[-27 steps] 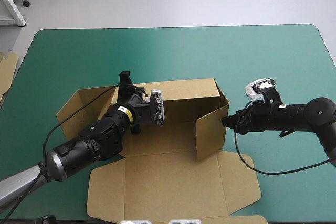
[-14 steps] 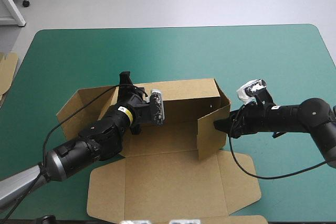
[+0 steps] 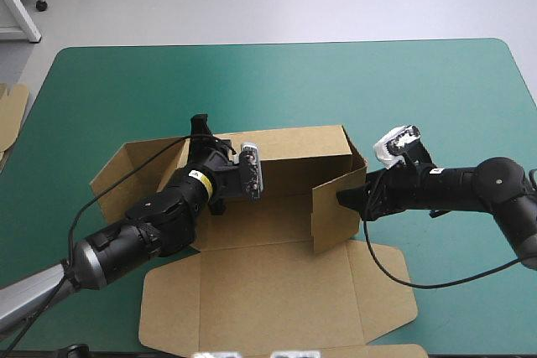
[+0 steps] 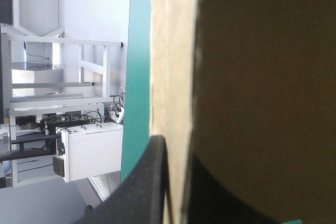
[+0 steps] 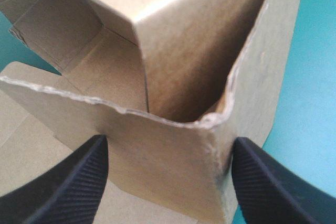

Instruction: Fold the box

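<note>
Box (image 3: 277,207) was seen with far and right walls raised, lid flat near. Far wall was pinched by left gripper (image 3: 200,125); right wall was straddled by spread right gripper (image 5: 169,141). Teal-green cover (image 3: 252,81) was noted beneath.

No lettering reads anywhere; the left arm's yellow band (image 3: 199,177) perhaps bears a tiny mark.

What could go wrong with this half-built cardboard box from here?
1. The right gripper is open and seems only to press against the raised end flap of the box. The flap's top corner looks crumpled in the right wrist view, so it might buckle further.
2. The left gripper pinches the back wall. If that grip slips, the wall could drop flat.
</note>
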### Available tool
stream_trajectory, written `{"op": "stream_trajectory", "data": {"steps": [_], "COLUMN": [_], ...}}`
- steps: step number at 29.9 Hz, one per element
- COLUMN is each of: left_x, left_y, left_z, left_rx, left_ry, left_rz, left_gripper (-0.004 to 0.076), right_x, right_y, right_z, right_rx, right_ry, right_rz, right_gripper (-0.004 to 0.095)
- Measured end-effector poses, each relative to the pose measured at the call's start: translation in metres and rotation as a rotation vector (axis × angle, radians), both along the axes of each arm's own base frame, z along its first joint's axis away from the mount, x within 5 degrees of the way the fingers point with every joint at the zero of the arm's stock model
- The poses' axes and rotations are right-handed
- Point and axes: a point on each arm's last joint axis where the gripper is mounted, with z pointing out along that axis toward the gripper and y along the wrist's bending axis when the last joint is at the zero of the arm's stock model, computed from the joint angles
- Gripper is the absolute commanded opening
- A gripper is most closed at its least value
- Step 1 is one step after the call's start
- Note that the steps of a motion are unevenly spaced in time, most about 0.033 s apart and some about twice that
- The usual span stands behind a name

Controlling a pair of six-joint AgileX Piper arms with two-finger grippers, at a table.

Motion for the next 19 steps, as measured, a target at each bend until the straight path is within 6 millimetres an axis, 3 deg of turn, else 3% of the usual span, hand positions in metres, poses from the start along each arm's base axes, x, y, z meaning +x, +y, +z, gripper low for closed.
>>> {"op": "stream_trajectory", "data": {"steps": [19], "left_x": [0.000], "left_y": [0.000], "left_z": [-0.001], "left_rx": [-0.002], "left_ry": [0.001], "left_rz": [-0.001], "left_gripper": [-0.0015], "right_x": [-0.004], "right_y": [0.016], "right_z": [-0.008], "right_rx": [0.003], "right_ry": [-0.041], "right_rz": [0.028], "right_gripper": [0.0570]}}
